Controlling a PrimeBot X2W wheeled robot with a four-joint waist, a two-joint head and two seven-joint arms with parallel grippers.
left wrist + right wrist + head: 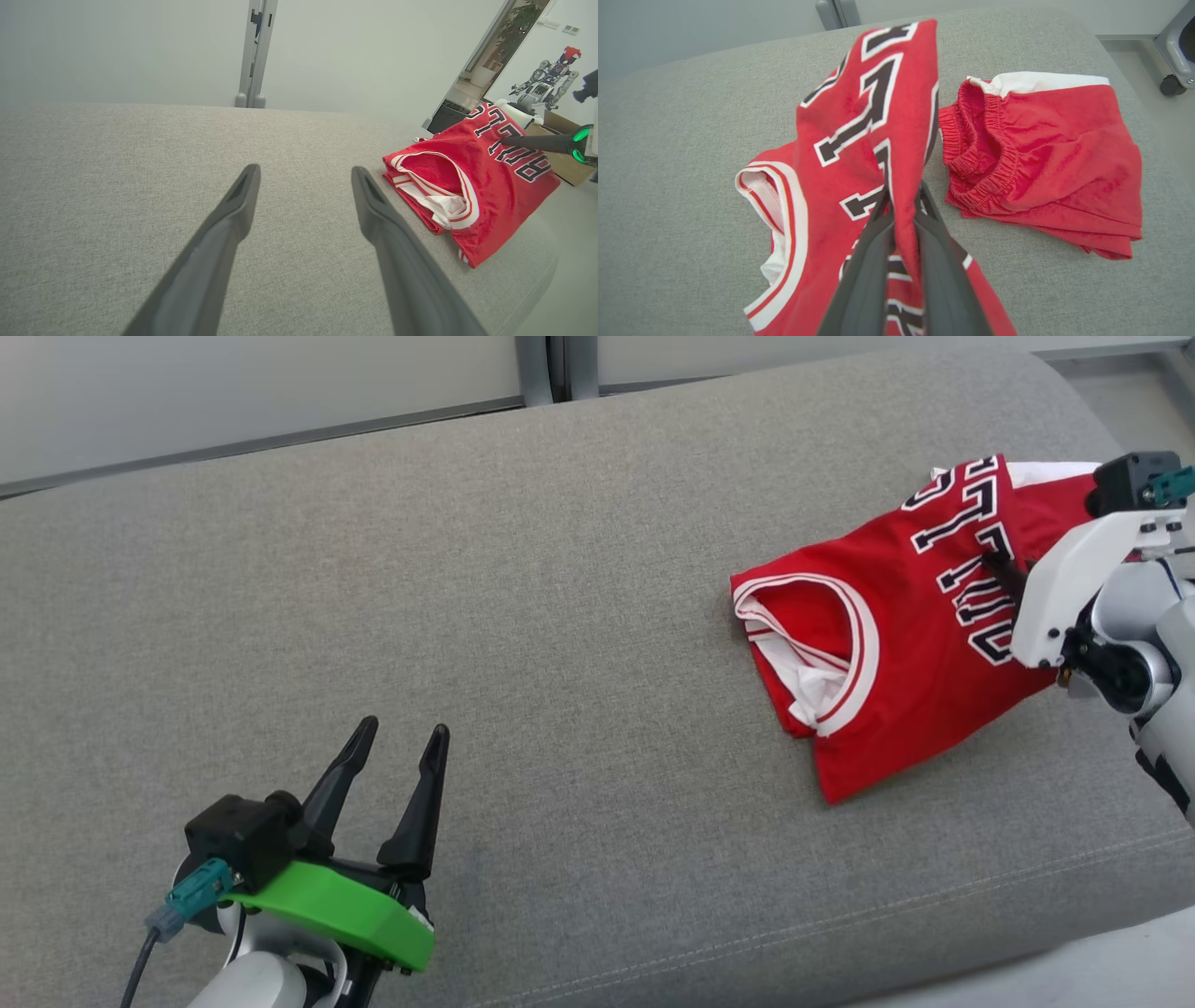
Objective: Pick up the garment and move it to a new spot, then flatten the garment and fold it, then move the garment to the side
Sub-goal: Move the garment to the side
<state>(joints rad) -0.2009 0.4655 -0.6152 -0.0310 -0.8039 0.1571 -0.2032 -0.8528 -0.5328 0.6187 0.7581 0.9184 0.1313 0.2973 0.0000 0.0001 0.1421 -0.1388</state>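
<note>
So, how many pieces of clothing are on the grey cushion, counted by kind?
jersey: 1
shorts: 1
Total: 2

Hidden and cropped: the pinch on the red jersey

The tips of the right gripper [904,196] are buried in a pinched fold of the jersey [831,186]. Its lettering is creased and cut by the bottom edge, so it cannot be fully read. In the head view the red shorts [1050,474] are largely covered by the jersey and the right wrist [1074,574].
</note>
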